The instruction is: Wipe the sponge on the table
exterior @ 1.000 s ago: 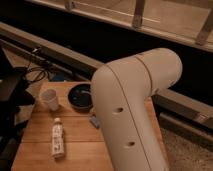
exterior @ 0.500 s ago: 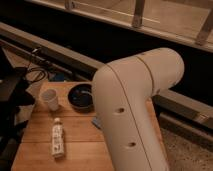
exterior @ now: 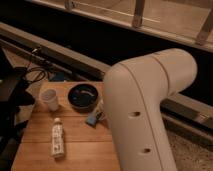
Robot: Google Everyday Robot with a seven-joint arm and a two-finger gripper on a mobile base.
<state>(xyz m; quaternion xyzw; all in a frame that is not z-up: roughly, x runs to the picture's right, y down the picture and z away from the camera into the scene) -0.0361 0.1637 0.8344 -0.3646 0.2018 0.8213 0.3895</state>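
The sponge (exterior: pixel 92 120), a small blue-grey pad, is held in my gripper at the light wooden table (exterior: pixel 75 150) top, just in front of the dark bowl (exterior: pixel 82 96). My gripper (exterior: pixel 101 113) is right at the sponge's right edge, and only a sliver of it shows. My big white arm (exterior: pixel 145 110) covers the rest of it and the right part of the table. The gripper is closed on the sponge.
A white cup (exterior: pixel 50 100) stands left of the bowl. A white bottle (exterior: pixel 57 140) lies on its side near the front left. Dark equipment (exterior: pixel 12 95) and cables sit off the table's left edge. Rails run behind the table.
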